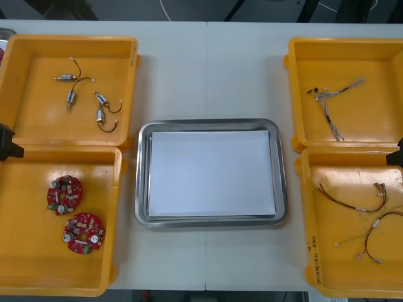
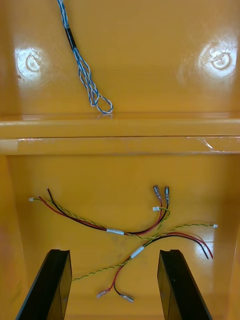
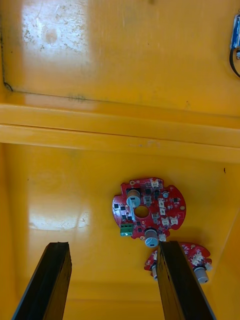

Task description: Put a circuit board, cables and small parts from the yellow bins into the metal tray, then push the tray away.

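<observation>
The four yellow plastic bins (image 1: 38,100) are smooth and glossy, their floors catching bright glare. The rectangular metal tray (image 1: 142,176) has a shiny, polished rim around a flat matt white inside. The round red circuit boards (image 3: 148,208) look matt, while the small metal parts (image 1: 70,95) gleam silver. The light surface (image 1: 208,69) is smooth and dull. The left claw (image 3: 112,245) has matt black fingers (image 3: 50,285).

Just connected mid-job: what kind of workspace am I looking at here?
Probably an electronics kitting bench: yellow bins hold sorted red circuit boards, cables and small metal parts around a metal tray. The left gripper hangs open over the boards, the right gripper over cables.
</observation>
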Controlling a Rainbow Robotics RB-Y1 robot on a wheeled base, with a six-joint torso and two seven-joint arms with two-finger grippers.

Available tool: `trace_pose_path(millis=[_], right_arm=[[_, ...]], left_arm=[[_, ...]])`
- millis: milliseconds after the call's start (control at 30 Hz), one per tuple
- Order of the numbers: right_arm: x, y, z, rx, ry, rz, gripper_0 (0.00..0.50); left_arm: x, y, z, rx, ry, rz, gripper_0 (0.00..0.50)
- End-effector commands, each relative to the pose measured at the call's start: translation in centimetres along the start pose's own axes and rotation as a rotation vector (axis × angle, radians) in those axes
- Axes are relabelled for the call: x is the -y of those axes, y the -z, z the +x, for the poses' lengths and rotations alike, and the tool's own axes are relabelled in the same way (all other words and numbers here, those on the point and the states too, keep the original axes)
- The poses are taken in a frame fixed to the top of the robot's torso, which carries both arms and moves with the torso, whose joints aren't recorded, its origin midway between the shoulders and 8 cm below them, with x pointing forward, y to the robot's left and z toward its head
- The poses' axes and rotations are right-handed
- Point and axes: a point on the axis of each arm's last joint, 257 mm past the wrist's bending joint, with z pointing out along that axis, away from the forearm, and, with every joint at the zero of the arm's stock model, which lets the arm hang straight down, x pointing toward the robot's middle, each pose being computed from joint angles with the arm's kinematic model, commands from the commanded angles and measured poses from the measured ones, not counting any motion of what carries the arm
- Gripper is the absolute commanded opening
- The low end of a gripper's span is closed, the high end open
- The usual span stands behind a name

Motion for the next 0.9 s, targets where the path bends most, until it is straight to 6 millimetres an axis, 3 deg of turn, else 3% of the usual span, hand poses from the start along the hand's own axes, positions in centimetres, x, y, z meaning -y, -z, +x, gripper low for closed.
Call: trace_pose_path(millis=[33,900], right_arm=[[1.59,1.04,-0.29,0.012,-0.014,0.039,0.5],[1.59,1.04,-0.29,0.012,-0.014,0.039,0.5]], left_arm=[[-0.48,0.1,0.44,-0.002,-0.069,0.002,0.5],[-0.48,0.1,0.44,-0.002,-0.069,0.002,0.5]])
